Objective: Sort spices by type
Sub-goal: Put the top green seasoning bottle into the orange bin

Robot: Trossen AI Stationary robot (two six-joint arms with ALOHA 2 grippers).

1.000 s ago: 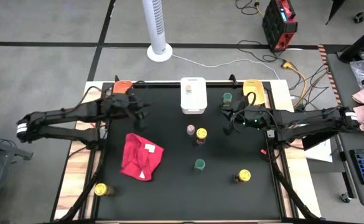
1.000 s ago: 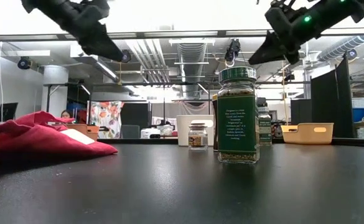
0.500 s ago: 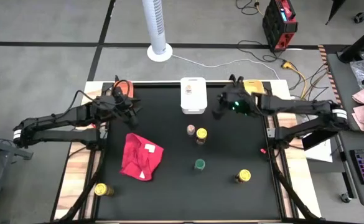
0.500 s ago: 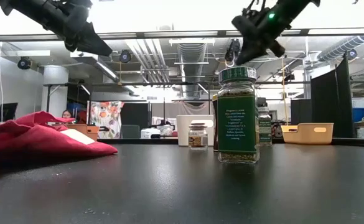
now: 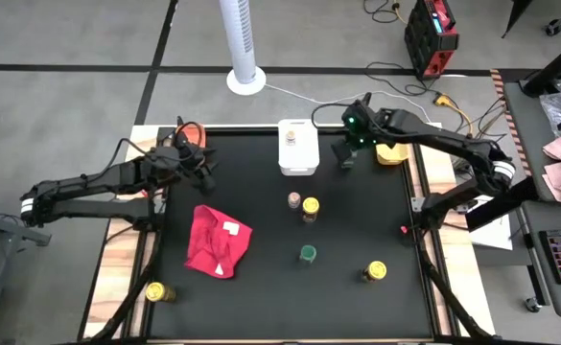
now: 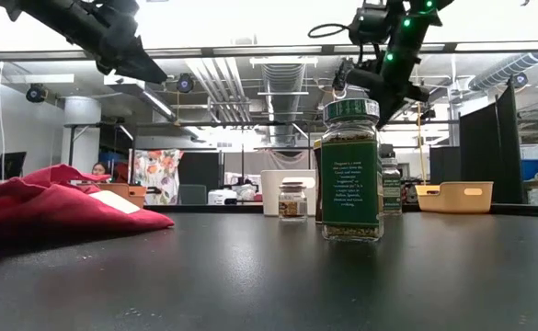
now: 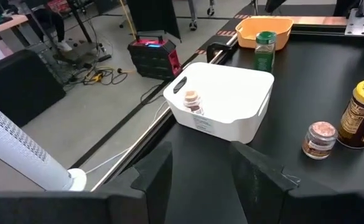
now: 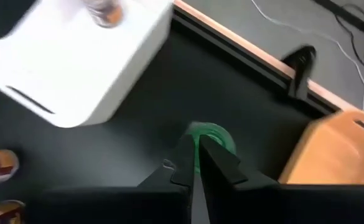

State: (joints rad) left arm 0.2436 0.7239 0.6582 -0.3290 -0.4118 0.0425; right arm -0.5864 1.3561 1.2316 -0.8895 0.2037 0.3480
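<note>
Several small spice jars stand upright on the black mat: a pink-lidded jar (image 5: 293,200) beside a yellow-lidded one (image 5: 310,206), a green-lidded jar (image 5: 307,254), and a yellow-lidded jar (image 5: 376,271). Another pink-lidded jar (image 7: 191,101) stands inside the white bin (image 5: 297,158). My right gripper (image 5: 345,157) hangs shut above a green-lidded jar (image 8: 211,139) at the far right, fingers slanting down, with nothing between them. My left gripper (image 5: 206,165) hovers open and empty at the far left, high above the mat (image 6: 144,66).
An orange bin (image 5: 189,132) sits at the far left corner and a yellow bin (image 5: 391,151) at the far right. A crumpled red cloth (image 5: 216,240) lies left of centre. One yellow-lidded jar (image 5: 155,291) stands on the mat at the near left.
My right arm has swung toward the table's far edge, and its gripper has risen and tipped from nearly level to slanting steeply down over the far green-lidded jar. My left gripper has drawn back a little toward the table's left edge. No jar has moved.
</note>
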